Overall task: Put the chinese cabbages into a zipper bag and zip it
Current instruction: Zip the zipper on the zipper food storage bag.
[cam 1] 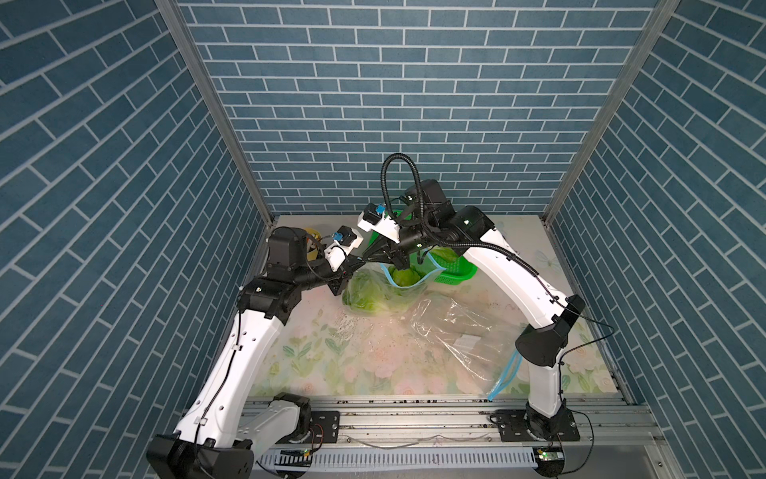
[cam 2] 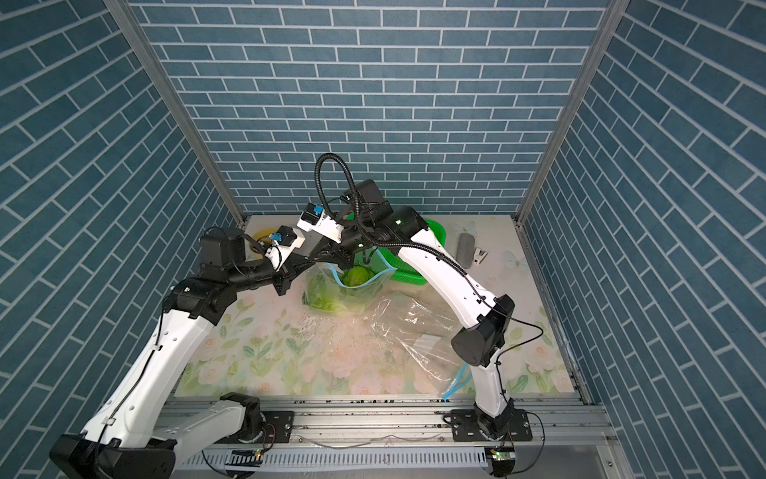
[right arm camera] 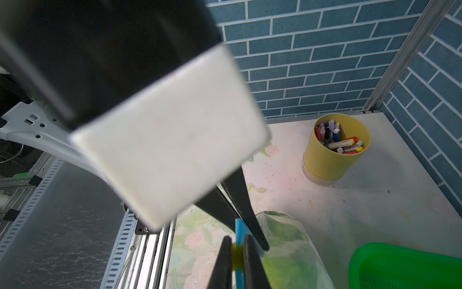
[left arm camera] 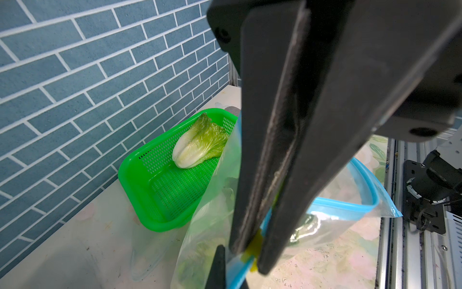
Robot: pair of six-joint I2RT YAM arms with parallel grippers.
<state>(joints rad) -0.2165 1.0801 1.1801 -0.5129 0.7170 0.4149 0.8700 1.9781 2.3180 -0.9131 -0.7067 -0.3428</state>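
Left tool [left arm camera: 252,260] clamps our limp, slippery zipper bag [left arm camera: 210,205] by its stiffer blue rim [left arm camera: 350,207], right tool [right arm camera: 237,241] pinching the yellow tab [right arm camera: 236,255] there.

Left gripper [cam 2: 317,260] and right gripper [cam 2: 336,265] meet at zipper bag [cam 2: 331,305] blue rim. Cabbages [cam 2: 354,277] in bag under tips. Green basket [cam 2: 408,275] just beyond right gripper.

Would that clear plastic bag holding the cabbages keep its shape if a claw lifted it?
Probably not: the clear plastic zipper bag sags and creases around the green leafy cabbages inside, so it looks floppy. It would likely hang bottom-heavy, as the cabbages lie low. Its glossy film may be slippery.
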